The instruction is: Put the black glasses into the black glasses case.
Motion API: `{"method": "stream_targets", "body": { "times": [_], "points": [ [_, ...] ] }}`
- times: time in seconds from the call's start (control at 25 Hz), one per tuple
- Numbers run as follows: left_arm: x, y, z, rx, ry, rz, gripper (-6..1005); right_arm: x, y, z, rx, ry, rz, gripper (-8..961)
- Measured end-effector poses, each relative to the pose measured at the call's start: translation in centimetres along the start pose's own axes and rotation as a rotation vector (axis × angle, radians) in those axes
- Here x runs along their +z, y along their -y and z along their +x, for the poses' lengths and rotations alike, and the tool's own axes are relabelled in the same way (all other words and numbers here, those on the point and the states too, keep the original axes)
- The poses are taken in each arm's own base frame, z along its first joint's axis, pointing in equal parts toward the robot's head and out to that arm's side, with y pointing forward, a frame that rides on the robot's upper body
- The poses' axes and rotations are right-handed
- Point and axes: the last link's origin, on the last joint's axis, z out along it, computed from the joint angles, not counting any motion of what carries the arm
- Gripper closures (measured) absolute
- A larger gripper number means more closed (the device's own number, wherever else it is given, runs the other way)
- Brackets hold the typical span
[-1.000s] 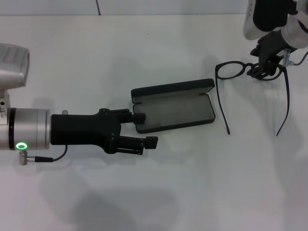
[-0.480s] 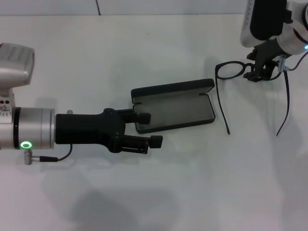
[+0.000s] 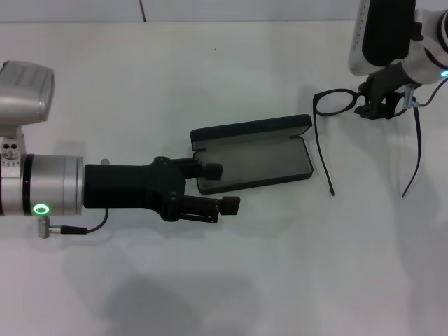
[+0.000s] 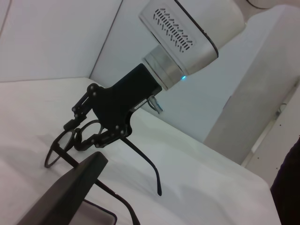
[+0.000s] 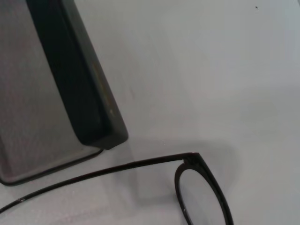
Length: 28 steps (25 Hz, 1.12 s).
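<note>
The black glasses (image 3: 333,102) lie unfolded on the white table at the far right, temple arms pointing toward me. My right gripper (image 3: 381,106) is part open over their front frame at the right lens, which it hides. The left wrist view shows that gripper (image 4: 77,136) part open over the frame (image 4: 57,151). The black glasses case (image 3: 255,157) lies open in the middle, grey lining up, lid raised at the far side. My left gripper (image 3: 222,187) is open and empty at the case's left end. The right wrist view shows the case (image 5: 70,79) beside one lens and temple (image 5: 140,164).
The white table (image 3: 210,70) holds only the case and glasses. My left arm lies across the left side at mid-height. The table's far edge runs along the top of the head view.
My left gripper has slid a little to the right, closer along the case's left end. My right arm has shifted slightly above the glasses. The glasses and case have not moved.
</note>
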Motion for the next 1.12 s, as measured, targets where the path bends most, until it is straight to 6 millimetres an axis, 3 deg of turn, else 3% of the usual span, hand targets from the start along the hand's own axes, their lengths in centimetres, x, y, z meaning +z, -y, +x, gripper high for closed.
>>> {"method": "stream_targets", "body": {
  "times": [0.08, 0.28, 0.52, 1.12],
  "points": [
    [0.09, -0.01, 0.03, 0.000, 0.000, -0.003, 105, 0.12, -0.16, -0.06, -0.002, 0.003, -0.006, 472],
    [0.73, -0.10, 0.04, -0.007, -0.001, -0.024, 105, 0.39, -0.39, -0.27, -0.002, 0.022, -0.017, 615],
    [0.95, -0.11, -0.03, -0.005, 0.009, -0.027, 106, 0.45, -0.29, -0.52, 0.000, 0.036, -0.008, 716],
    [0.87, -0.20, -0.45, -0.016, 0.006, -0.026, 106, 0.22, 0.00, -0.81, 0.024, 0.074, 0.015, 803]
  ]
}}
